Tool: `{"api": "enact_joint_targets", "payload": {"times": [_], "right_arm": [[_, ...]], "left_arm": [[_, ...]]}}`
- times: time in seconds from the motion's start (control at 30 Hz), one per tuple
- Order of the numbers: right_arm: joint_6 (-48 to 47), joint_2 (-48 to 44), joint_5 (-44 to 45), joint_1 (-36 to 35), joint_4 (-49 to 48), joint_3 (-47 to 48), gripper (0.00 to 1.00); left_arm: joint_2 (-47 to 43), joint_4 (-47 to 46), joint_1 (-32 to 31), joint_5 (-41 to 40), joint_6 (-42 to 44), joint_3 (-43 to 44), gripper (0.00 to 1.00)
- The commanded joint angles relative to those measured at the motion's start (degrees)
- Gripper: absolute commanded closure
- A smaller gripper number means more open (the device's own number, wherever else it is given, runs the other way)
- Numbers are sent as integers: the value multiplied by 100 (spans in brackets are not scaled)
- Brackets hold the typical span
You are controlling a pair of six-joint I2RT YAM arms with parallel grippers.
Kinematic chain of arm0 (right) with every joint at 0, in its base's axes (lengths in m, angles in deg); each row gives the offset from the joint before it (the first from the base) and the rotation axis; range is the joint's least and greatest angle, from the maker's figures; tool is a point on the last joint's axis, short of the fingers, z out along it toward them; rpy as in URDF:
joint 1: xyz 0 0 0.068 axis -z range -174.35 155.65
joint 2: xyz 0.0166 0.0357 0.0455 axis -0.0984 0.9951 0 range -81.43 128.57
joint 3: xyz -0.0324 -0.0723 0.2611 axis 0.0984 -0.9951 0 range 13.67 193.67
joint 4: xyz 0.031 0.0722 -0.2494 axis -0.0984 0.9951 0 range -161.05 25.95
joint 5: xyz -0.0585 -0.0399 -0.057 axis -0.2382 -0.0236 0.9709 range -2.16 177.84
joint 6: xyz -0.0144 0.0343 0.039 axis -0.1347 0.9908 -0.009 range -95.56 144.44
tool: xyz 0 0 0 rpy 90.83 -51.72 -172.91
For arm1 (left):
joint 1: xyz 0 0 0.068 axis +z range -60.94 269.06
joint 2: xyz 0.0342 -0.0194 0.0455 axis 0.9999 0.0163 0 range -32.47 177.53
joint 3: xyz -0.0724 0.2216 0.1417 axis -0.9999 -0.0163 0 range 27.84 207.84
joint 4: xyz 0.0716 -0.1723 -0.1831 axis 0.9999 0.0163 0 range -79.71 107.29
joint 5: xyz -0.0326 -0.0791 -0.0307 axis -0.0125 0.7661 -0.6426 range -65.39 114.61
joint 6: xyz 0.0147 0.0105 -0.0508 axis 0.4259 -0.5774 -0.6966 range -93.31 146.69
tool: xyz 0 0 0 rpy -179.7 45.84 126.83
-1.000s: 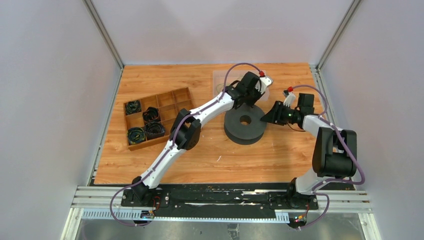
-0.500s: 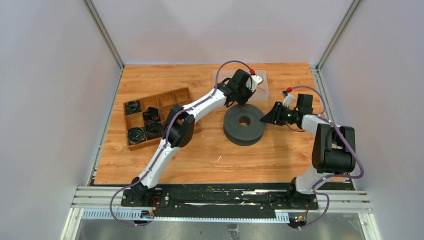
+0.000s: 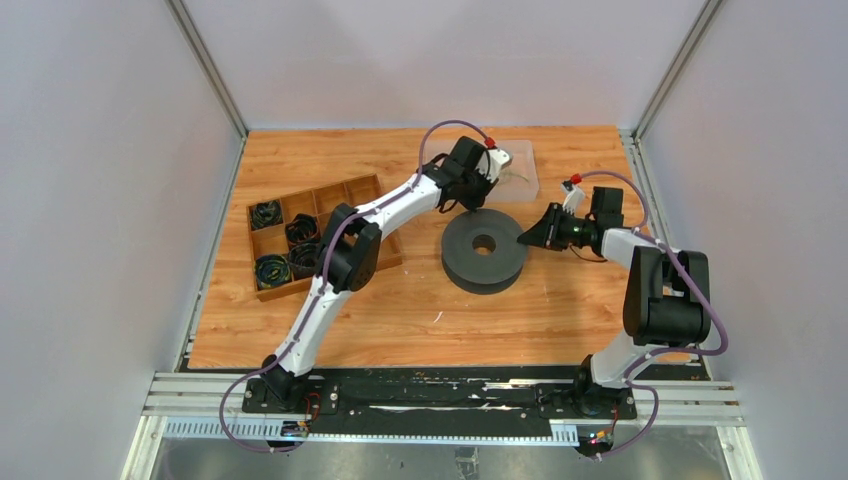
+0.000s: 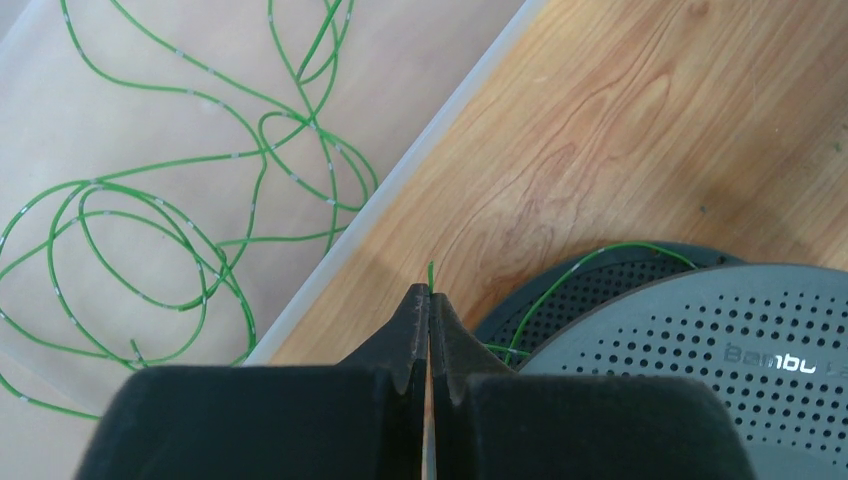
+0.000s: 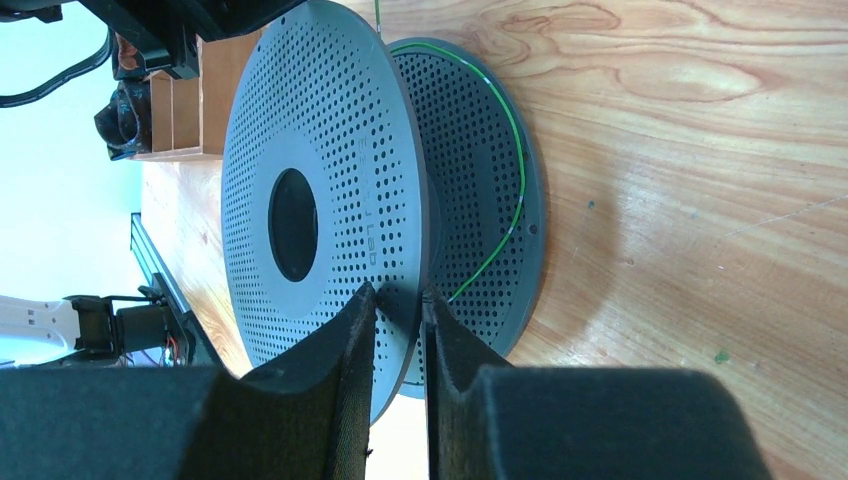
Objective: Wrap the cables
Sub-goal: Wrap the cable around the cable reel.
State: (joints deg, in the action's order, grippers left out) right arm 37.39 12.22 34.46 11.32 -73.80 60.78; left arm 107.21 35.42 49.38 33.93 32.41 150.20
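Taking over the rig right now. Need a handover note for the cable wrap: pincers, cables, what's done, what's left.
Left pincer: shut on the end of one green cable, beside the spool.
Right pincer: clamped on the rim of the spool's upper flange.
Cables: that strand appears to run partway round between the flanges; the loose cables lie tangled in the clear tray.
Done: one cable started, only a partial turn.
Left: wind it on, then the rest.

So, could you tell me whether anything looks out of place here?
Only the cables: they sprawl in loose tangled loops on the clear tray, one strand lying slack in the spool. Nothing looks damaged.
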Motion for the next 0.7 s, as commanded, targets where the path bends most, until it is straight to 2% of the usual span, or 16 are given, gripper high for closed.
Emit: {"api": "enact_joint_targets", "payload": {"times": [0.0,0.43,0.67], "right_arm": [[-181,75,130,-93,-18,173,99],[-434,200,305,-6,274,423,99],[-519,330,345,-6,476,566,99]], "left_arm": [[-240,124,138,182,5,-276,99],[-328,320,381,1111,157,-548,100],[-465,564,498,1292,200,-503,88]]}}
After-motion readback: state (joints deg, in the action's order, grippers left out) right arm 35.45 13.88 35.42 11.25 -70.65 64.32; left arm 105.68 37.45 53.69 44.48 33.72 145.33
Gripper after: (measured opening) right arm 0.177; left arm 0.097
